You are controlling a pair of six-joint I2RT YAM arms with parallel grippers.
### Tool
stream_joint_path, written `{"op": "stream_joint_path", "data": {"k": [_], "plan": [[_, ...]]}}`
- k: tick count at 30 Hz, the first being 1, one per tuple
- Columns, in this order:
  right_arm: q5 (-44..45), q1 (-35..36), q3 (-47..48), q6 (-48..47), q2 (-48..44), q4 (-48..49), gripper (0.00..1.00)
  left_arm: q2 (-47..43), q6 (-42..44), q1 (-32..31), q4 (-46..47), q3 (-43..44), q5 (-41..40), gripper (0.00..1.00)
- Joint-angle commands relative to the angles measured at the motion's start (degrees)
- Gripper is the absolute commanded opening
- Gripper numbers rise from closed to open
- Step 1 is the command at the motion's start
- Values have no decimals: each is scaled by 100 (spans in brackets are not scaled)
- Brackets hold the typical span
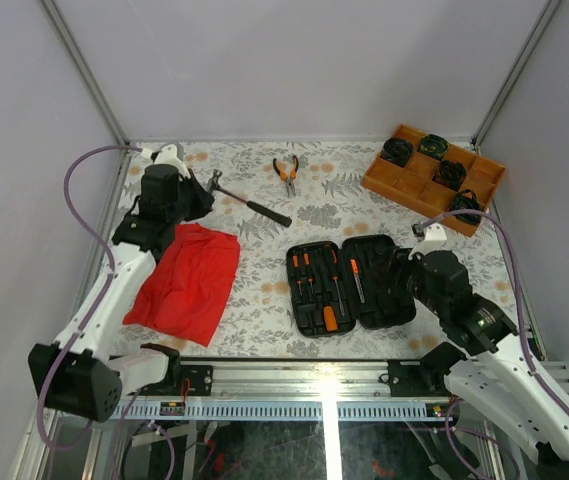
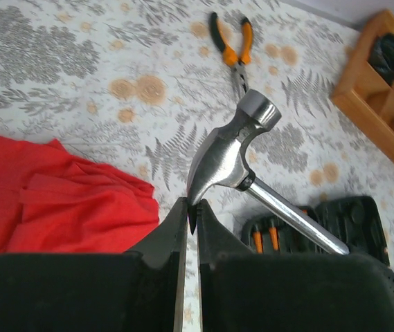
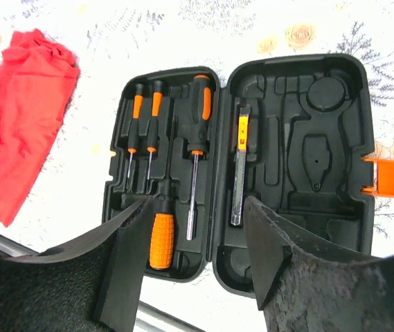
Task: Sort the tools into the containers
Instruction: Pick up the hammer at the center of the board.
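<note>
The left gripper [image 2: 191,213] has its jaws pressed together on the claw tip of the hammer [image 2: 233,158]. The hammer's head sits just ahead of the jaws, and its handle runs back and to the right towards the open tool case [image 3: 300,104]. The right gripper [image 3: 197,205] hovers over that case with its jaws spread and holding nothing. The pliers [image 2: 233,43] lie on the counter [image 2: 58,41] beyond the hammer head, nearer the left arm.
</note>
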Motion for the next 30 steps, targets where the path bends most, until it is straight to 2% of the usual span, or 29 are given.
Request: {"op": "stream_joint_path", "data": {"k": [1,8,12,15,19,23,27,30], "plan": [[118,37,275,112,-183,466,61,-803,86,-332,615,-540,15,0],[-1116,37,420,89,-135,900,65,-1767,-141,-599,737,-1289,425,0],[-1489,37,221,359,-74,1568,67,-1916,-272,-1099,802,-1479,519,0],[-1686,37,332,418,276,1706,69,-1974,-234,-1567,857,-1452,352,0],[-2074,65,411,730,906,2153,73,-2039,-98,-1665,767,-1428,386,0],[-2003,293,401,931,1216,2682,74,-2082,-86,-1933,635,-1408,73,0],[-1710,553,590,922,1348,2807,74,-1957,-308,-2698,616,-1251,-393,0],[-1520,677,631,915,1291,2850,74,-1807,-225,-3339,609,-1060,-1077,0]]}}
